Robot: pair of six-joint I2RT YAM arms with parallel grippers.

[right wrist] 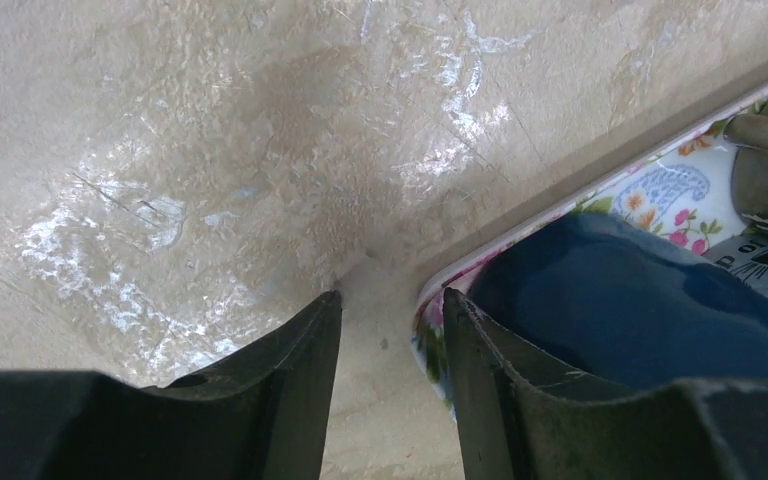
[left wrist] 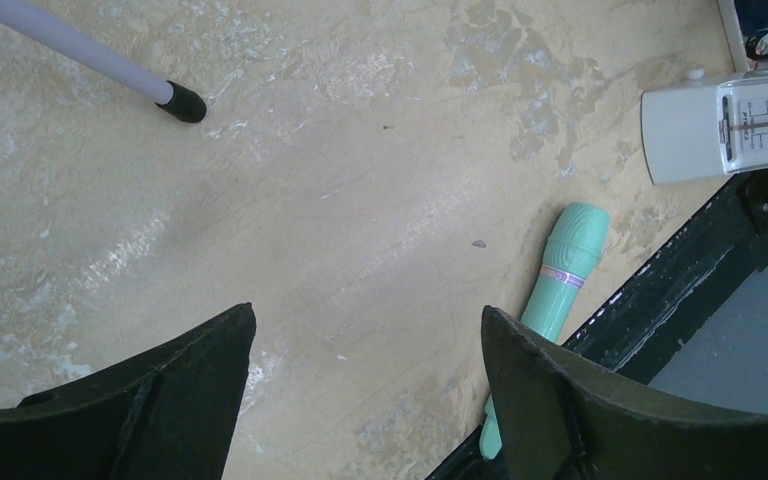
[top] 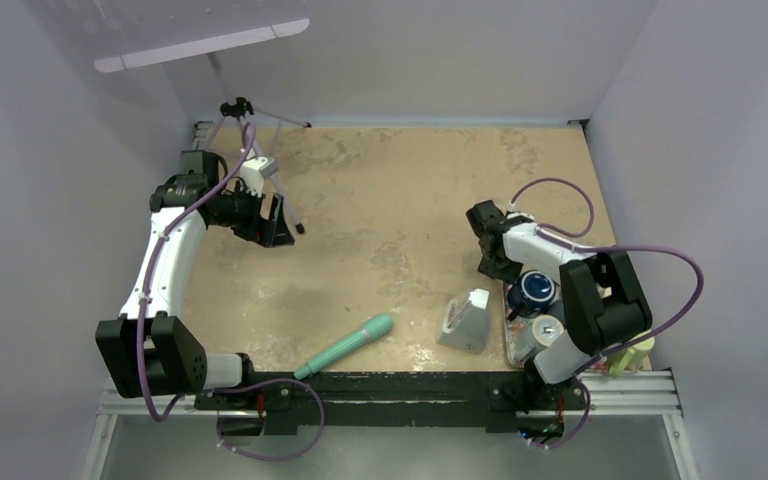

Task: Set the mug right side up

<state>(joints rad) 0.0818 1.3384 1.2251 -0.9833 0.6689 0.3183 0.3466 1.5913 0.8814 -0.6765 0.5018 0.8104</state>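
Observation:
The dark blue mug (top: 537, 288) stands on a floral tray (top: 509, 335) at the right of the table. From above I cannot tell which way up it is. In the right wrist view its blue side (right wrist: 640, 300) fills the lower right, inside the tray's rim (right wrist: 520, 240). My right gripper (top: 489, 267) is low at the tray's far left corner, open by a narrow gap (right wrist: 390, 300). One finger is over the bare table, the other over the tray's rim beside the mug. It holds nothing. My left gripper (top: 278, 230) is wide open and empty at the far left (left wrist: 365, 330).
A mint-green handled tool (top: 345, 345) (left wrist: 565, 275) lies near the black front rail (top: 410, 385). A white wedge-shaped device (top: 465, 320) (left wrist: 725, 125) stands left of the tray. A small tripod (top: 250, 125) stands at the back left, with one leg (left wrist: 80, 50) near my left gripper. A metal item (top: 545, 330) shares the tray.

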